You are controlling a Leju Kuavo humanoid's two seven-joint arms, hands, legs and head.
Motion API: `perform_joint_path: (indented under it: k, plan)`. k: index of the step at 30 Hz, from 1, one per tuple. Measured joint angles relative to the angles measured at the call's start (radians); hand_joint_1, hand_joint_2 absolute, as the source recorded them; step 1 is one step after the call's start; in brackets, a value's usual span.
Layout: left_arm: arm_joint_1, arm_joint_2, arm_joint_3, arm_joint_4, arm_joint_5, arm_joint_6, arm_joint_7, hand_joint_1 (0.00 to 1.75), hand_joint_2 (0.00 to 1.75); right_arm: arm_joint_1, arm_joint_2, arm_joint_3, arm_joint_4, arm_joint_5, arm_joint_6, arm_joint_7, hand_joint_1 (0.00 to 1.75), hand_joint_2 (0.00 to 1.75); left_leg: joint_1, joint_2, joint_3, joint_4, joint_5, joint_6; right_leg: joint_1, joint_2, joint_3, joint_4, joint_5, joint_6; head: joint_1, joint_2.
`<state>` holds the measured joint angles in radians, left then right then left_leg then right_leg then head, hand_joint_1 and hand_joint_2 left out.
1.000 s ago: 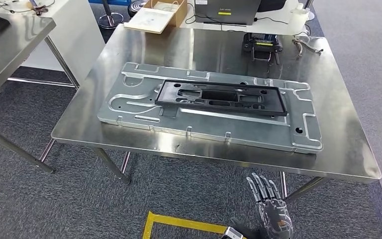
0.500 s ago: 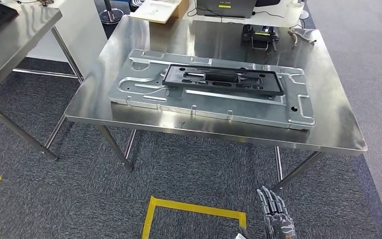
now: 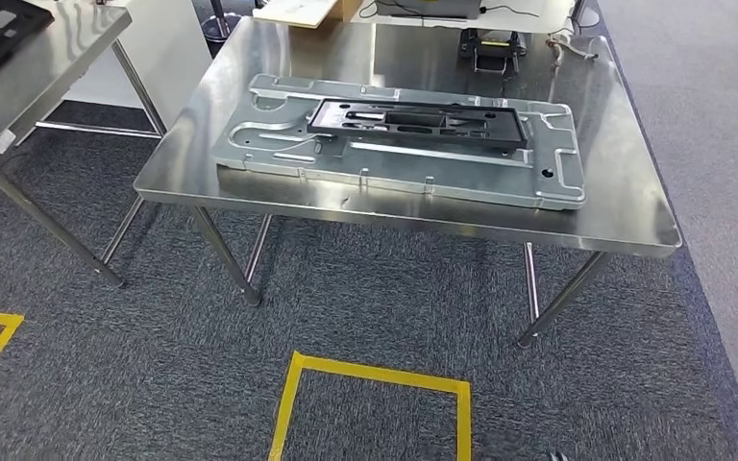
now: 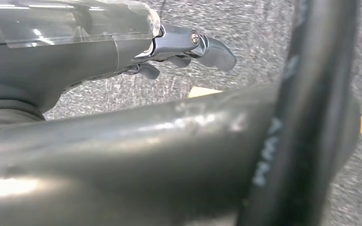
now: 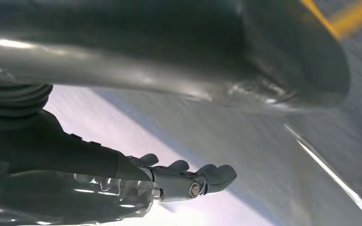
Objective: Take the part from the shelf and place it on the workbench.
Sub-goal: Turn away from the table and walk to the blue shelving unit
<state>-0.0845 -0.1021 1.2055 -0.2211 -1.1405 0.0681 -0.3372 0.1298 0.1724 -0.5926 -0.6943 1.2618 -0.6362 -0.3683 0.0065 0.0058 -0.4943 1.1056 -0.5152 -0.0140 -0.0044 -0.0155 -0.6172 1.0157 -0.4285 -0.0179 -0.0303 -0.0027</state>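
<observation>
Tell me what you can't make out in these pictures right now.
- Black items at the far edge of the metal table: head view, cut off by the picture's top.
- Second table at left: head view, mostly cut off by the edge.
- Left robot hand and right robot hand: wrist views, blurred, fingers partly hidden.

My view pulled back and tilted down, counter (image 3: 625, 216) with the black part (image 3: 415, 122) now higher and smaller in frame, my right robot hand (image 5: 188, 181) dropped out of head view, more yellow floor tape (image 3: 375, 375) visible

Grey carpet floor (image 3: 384, 298), yellow tape square (image 3: 375, 403), second steel table (image 3: 48, 53) at left
</observation>
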Motion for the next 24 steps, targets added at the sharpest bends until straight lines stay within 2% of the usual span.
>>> perform_joint_path:
  k: [1, 2, 3, 4, 5, 6, 7, 9, 10, 11, 12, 13, 14, 15, 16, 17, 18, 19, 20, 21, 22, 24]
  plan:
    - [-0.002, 0.0, 0.001, 0.0, 0.0, 0.001, 0.0, 0.0, 0.0, -0.017, -0.001, -0.038, 0.054, -0.006, 0.018, 0.011, 0.0, 0.0, -0.002, 0.0, 0.041, -0.065, -0.016, 0.006, 0.0, -0.001, -0.007, 0.004, 0.008, 0.005, 0.0, 0.0]
    - [-0.004, 0.001, 0.004, 0.0, 0.0, 0.002, 0.0, 0.0, 0.0, -0.032, -0.001, -0.074, 0.103, -0.014, 0.04, 0.023, 0.0, 0.0, -0.006, 0.0, 0.064, -0.109, -0.034, 0.013, 0.0, -0.002, -0.011, 0.005, 0.017, 0.011, 0.0, 0.0]
    - [-0.005, 0.001, 0.006, 0.0, 0.0, 0.002, 0.0, 0.0, 0.0, -0.044, -0.002, -0.106, 0.146, -0.023, 0.065, 0.038, 0.0, 0.0, -0.009, 0.0, 0.071, -0.128, -0.037, 0.019, 0.0, -0.002, -0.012, 0.003, 0.027, 0.017, 0.0, 0.0]
    - [-0.005, 0.001, 0.009, 0.0, 0.0, 0.0, 0.0, 0.0, 0.0, -0.054, -0.003, -0.138, 0.186, -0.033, 0.092, 0.055, 0.0, 0.0, -0.008, 0.002, 0.063, -0.131, -0.028, 0.028, -0.001, -0.003, -0.013, 0.0, 0.036, 0.024, 0.0, 0.0]
    - [-0.005, 0.001, 0.011, 0.0, 0.0, -0.002, 0.001, 0.0, 0.0, -0.063, -0.004, -0.168, 0.224, -0.044, 0.125, 0.076, 0.0, 0.0, -0.007, 0.005, 0.054, -0.134, -0.015, 0.036, -0.002, 0.0, -0.019, 0.004, 0.029, 0.029, 0.0, 0.0]
    - [-0.005, 0.001, 0.013, 0.0, 0.0, -0.004, 0.002, 0.0, 0.0, -0.071, -0.006, -0.196, 0.257, -0.054, 0.162, 0.102, 0.0, 0.0, -0.004, 0.007, 0.042, -0.137, 0.0, 0.045, -0.003, 0.003, -0.028, 0.02, 0.001, 0.034, 0.0, 0.0]
    - [-0.005, 0.001, 0.014, 0.0, 0.0, -0.007, 0.003, 0.0, 0.0, -0.078, -0.007, -0.223, 0.287, -0.062, 0.201, 0.131, 0.0, 0.0, -0.002, 0.01, 0.027, -0.14, 0.016, 0.052, -0.005, 0.006, -0.041, 0.055, -0.046, 0.038, 0.0, 0.0]
    - [-0.005, 0.002, 0.014, 0.0, 0.0, -0.012, 0.004, 0.0, 0.0, -0.091, -0.008, -0.267, 0.333, -0.072, 0.262, 0.179, 0.0, 0.0, -0.003, 0.011, -0.007, -0.139, 0.043, 0.058, -0.009, 0.01, -0.068, 0.17, -0.155, 0.045, 0.0, 0.0]
    - [-0.004, 0.002, 0.015, 0.0, 0.0, -0.013, 0.004, 0.0, 0.0, -0.096, -0.008, -0.285, 0.351, -0.074, 0.279, 0.193, 0.0, 0.0, -0.003, 0.011, -0.026, -0.137, 0.057, 0.058, -0.011, 0.01, -0.074, 0.228, -0.18, 0.049, 0.0, 0.0]
    - [-0.004, 0.002, 0.015, 0.0, 0.0, -0.013, 0.005, 0.0, 0.0, -0.1, -0.009, -0.299, 0.366, -0.075, 0.287, 0.202, 0.0, 0.0, -0.003, 0.012, -0.045, -0.133, 0.07, 0.055, -0.012, 0.01, -0.071, 0.267, -0.177, 0.052, 0.0, 0.0]
    - [-0.004, 0.003, 0.015, 0.0, 0.0, -0.013, 0.005, 0.0, 0.0, -0.105, -0.01, -0.311, 0.378, -0.076, 0.291, 0.207, 0.0, 0.0, -0.003, 0.013, -0.065, -0.128, 0.082, 0.052, -0.014, 0.01, -0.053, 0.278, -0.152, 0.054, 0.0, 0.0]
    - [-0.004, 0.003, 0.015, 0.0, -0.001, -0.014, 0.005, 0.0, 0.0, -0.109, -0.011, -0.32, 0.388, -0.076, 0.293, 0.21, 0.0, 0.0, -0.002, 0.013, -0.085, -0.122, 0.093, 0.048, -0.017, 0.01, -0.018, 0.254, -0.12, 0.056, 0.0, 0.0]
    - [-0.004, 0.003, 0.015, 0.0, -0.001, -0.014, 0.005, 0.0, 0.0, -0.114, -0.012, -0.327, 0.395, -0.076, 0.293, 0.212, 0.0, 0.0, -0.002, 0.013, -0.103, -0.113, 0.102, 0.043, -0.02, 0.011, 0.034, 0.2, -0.099, 0.056, 0.0, 0.0]
    - [-0.005, 0.004, 0.015, 0.0, -0.001, -0.014, 0.005, 0.0, 0.0, -0.118, -0.012, -0.333, 0.401, -0.076, 0.293, 0.212, 0.0, 0.0, -0.002, 0.013, -0.119, -0.102, 0.11, 0.038, -0.02, 0.011, 0.095, 0.123, -0.099, 0.056, 0.0, 0.0]
    - [-0.005, 0.004, 0.015, 0.0, -0.001, -0.014, 0.005, 0.0, 0.0, -0.123, -0.013, -0.337, 0.407, -0.076, 0.293, 0.213, 0.0, 0.0, -0.004, 0.013, -0.13, -0.093, 0.116, 0.032, -0.02, 0.012, 0.148, 0.05, -0.115, 0.052, 0.0, 0.0]
    - [-0.006, 0.005, 0.015, 0.0, -0.001, -0.014, 0.005, 0.0, 0.0, -0.127, -0.013, -0.341, 0.412, -0.076, 0.293, 0.213, 0.0, 0.0, -0.005, 0.013, -0.137, -0.086, 0.125, 0.026, -0.018, 0.013, 0.182, -0.003, -0.133, 0.046, 0.0, 0.0]
    - [-0.005, 0.005, 0.015, 0.0, -0.001, -0.013, 0.005, 0.0, 0.0, -0.129, -0.013, -0.344, 0.417, -0.076, 0.293, 0.213, 0.0, 0.0, -0.006, 0.013, -0.142, -0.084, 0.134, 0.019, -0.015, 0.014, 0.197, -0.032, -0.144, 0.038, 0.0, 0.0]
    - [-0.005, 0.005, 0.015, 0.0, -0.001, -0.013, 0.005, 0.0, 0.0, -0.13, -0.012, -0.346, 0.422, -0.076, 0.293, 0.213, 0.0, 0.0, -0.004, 0.013, -0.145, -0.085, 0.145, 0.012, -0.013, 0.013, 0.191, -0.037, -0.142, 0.028, 0.0, 0.0]
    - [-0.004, 0.005, 0.016, 0.0, -0.001, -0.013, 0.005, 0.0, 0.0, -0.131, -0.012, -0.349, 0.427, -0.077, 0.294, 0.213, 0.0, 0.0, -0.002, 0.011, -0.151, -0.083, 0.143, 0.007, -0.013, 0.01, 0.18, -0.035, -0.131, 0.018, 0.0, 0.0]
    - [-0.002, 0.006, 0.016, 0.0, -0.001, -0.013, 0.005, 0.0, 0.0, -0.133, -0.012, -0.352, 0.431, -0.079, 0.3, 0.217, 0.0, 0.0, 0.001, 0.009, -0.16, -0.069, 0.12, 0.001, -0.013, 0.008, 0.167, -0.035, -0.119, 0.008, 0.0, 0.0]
    - [0.001, 0.006, 0.016, 0.0, -0.001, -0.012, 0.006, 0.0, 0.0, -0.133, -0.012, -0.356, 0.435, -0.082, 0.311, 0.226, 0.0, 0.0, 0.004, 0.006, -0.172, -0.037, 0.078, -0.004, -0.013, 0.006, 0.152, -0.035, -0.105, -0.001, 0.0, 0.0]
    - [0.004, 0.007, 0.017, 0.0, -0.001, -0.012, 0.007, 0.0, 0.0, -0.135, -0.012, -0.368, 0.439, -0.092, 0.349, 0.264, 0.0, 0.0, 0.005, 0.004, -0.196, 0.076, -0.037, -0.011, -0.009, 0.003, 0.118, -0.034, -0.079, -0.01, 0.0, 0.0]
